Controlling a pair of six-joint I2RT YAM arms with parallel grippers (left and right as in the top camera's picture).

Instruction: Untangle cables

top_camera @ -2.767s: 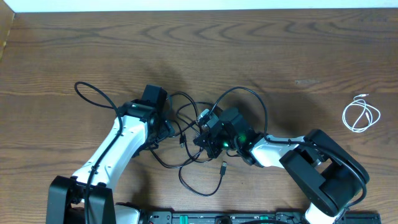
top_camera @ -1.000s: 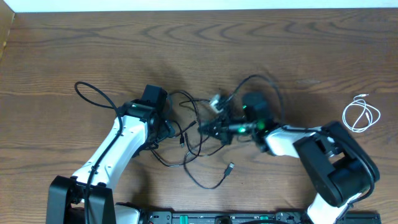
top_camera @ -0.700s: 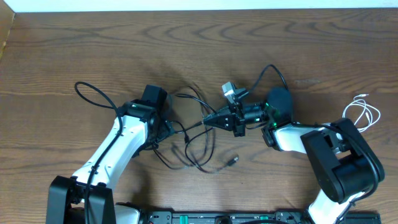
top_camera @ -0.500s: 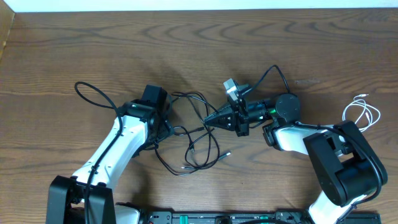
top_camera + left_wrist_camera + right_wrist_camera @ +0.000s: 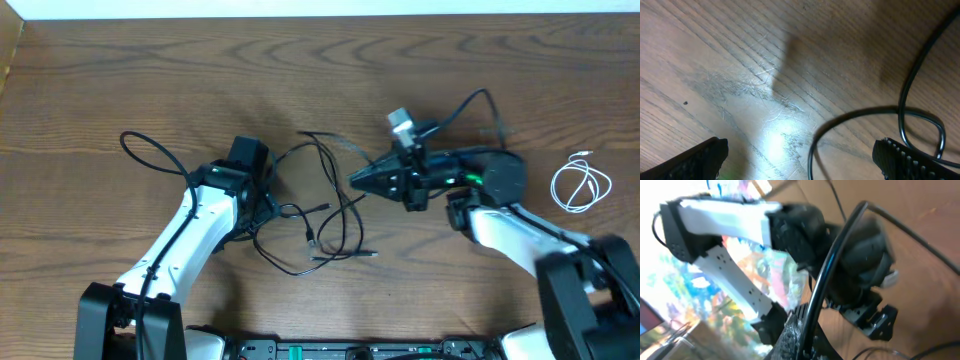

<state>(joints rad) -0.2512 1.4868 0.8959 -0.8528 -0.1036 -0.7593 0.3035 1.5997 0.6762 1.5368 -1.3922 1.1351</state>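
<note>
Several black cables (image 5: 320, 215) lie looped together mid-desk, toward the near edge of the desk (image 5: 150, 60). The white cable (image 5: 580, 186) sits coiled well apart by the right edge. The right gripper (image 5: 362, 180) has its fingers pressed together on one black strand (image 5: 830, 280). The left gripper (image 5: 805, 160) hangs over a loop, its fingers (image 5: 700, 160) spread wide. To free the strand cleanly, the left should probably pin the knot first. The right can then draw slowly and low toward the right edge, so the loops slide out rather than cinch.
</note>
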